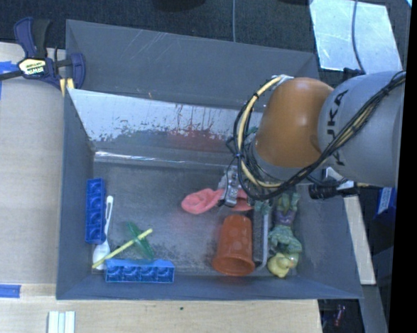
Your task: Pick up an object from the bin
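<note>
Landmark: the orange cup (pixel 235 246), lying on its side near the front wall of the bin (pixel 201 62), right of centre.

The arm (pixel 360 130), with its orange cover (pixel 289 129), reached in from the right, and the jaws stood just behind the cup. Whether the jaws were open or closed could not be told. They stood at the right end of a pink piece (pixel 200 201), soft-looking and flat, which lay just left of and behind the cup. Contact between the two could not be confirmed.

Just right of the cup lay a green toy (pixel 286 235) and a yellow duck (pixel 280 265). Well left of the cup lay two blue bricks (pixel 95 210) and crossed sticks (pixel 135 241).
</note>
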You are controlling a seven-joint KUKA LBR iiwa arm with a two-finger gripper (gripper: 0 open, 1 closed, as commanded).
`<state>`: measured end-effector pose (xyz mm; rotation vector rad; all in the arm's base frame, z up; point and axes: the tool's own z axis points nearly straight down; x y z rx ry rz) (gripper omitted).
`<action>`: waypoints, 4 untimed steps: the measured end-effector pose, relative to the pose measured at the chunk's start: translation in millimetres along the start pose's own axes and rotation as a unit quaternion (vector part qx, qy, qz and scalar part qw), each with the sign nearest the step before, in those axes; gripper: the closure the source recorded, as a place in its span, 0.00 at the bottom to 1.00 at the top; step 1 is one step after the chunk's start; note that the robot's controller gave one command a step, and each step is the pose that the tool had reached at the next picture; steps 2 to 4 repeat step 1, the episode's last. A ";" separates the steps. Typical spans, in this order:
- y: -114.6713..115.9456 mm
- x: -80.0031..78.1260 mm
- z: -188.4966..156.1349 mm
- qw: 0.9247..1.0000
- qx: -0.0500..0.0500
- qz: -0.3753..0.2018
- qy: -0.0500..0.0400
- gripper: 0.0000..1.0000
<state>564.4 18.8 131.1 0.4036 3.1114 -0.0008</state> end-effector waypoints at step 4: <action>-20.4 -16.9 -69.9 1.000 0.000 0.020 0.001 1.00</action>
